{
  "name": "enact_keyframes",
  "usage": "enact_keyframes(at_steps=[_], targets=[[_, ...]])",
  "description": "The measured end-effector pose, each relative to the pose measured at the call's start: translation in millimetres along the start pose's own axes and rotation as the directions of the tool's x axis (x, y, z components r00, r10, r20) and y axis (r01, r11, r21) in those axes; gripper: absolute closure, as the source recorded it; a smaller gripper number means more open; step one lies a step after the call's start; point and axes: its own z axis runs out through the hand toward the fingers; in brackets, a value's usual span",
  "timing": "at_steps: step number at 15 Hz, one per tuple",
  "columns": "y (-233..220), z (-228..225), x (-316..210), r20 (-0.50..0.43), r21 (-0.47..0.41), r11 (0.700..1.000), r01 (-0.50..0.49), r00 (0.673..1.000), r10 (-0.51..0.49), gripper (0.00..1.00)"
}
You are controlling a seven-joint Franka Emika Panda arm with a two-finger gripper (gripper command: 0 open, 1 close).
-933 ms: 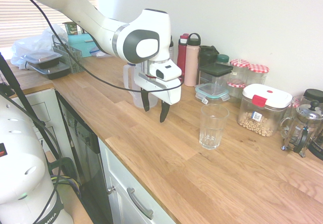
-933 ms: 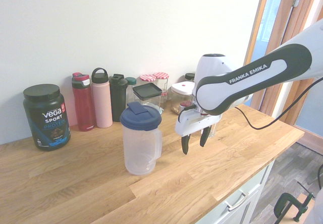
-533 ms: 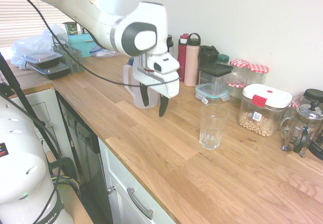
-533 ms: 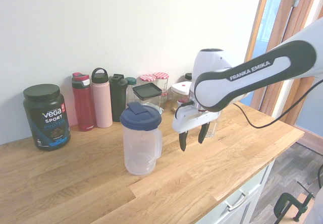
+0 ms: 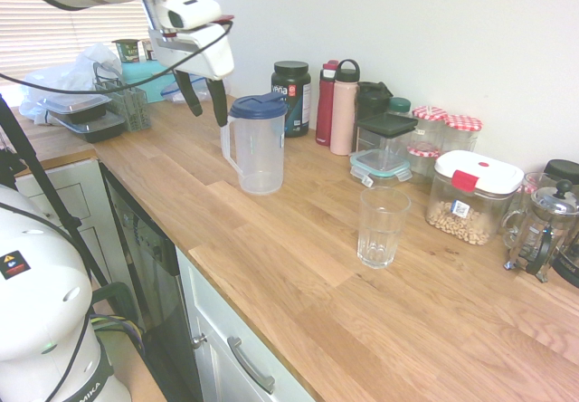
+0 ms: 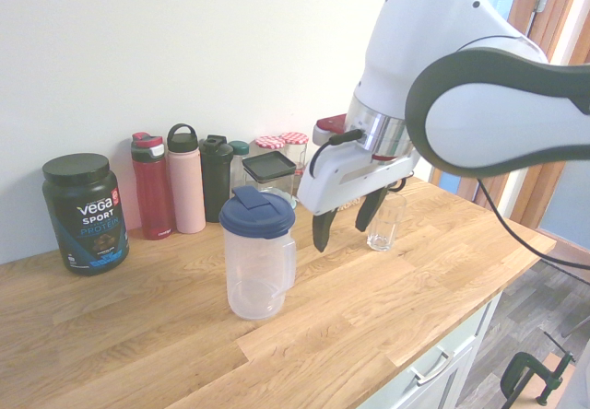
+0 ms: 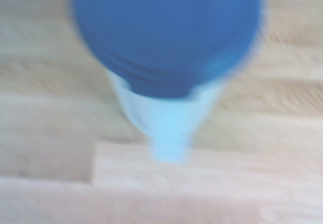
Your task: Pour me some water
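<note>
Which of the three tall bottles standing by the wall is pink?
The middle bottle is pink, with a black loop cap; the red bottle and the black bottle flank it.

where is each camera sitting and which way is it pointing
First exterior view: high off the counter's front edge, looking along the counter toward the wall; the arm enters top left, open hand above the jug.
Second exterior view: opposite side, facing the wall; the arm enters from the right, hand beside the jug.
Wrist view: looks down, blurred, on the jug's blue lid; no robot parts show.
Both exterior views share the jug, the drinking glass and the bottles.
</note>
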Motion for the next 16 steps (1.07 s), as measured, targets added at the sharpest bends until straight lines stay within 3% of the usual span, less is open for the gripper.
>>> enact_keyframes(at_steps=[4,5,9,16], targets=[[-22.3,36.8,4.9,-0.017,0.039,0.998,-0.047,0.999,0.048,0.0],[-26.4,48.2,8.6,-0.018,0.038,0.998,-0.056,0.998,0.057,1.0],[-39.2,86.9,8.1,-0.006,0.024,0.997,-0.071,0.997,0.071,1.0],[-40.5,93.6,8.9,-0.036,0.038,0.996,-0.078,0.996,0.079,1.0]])
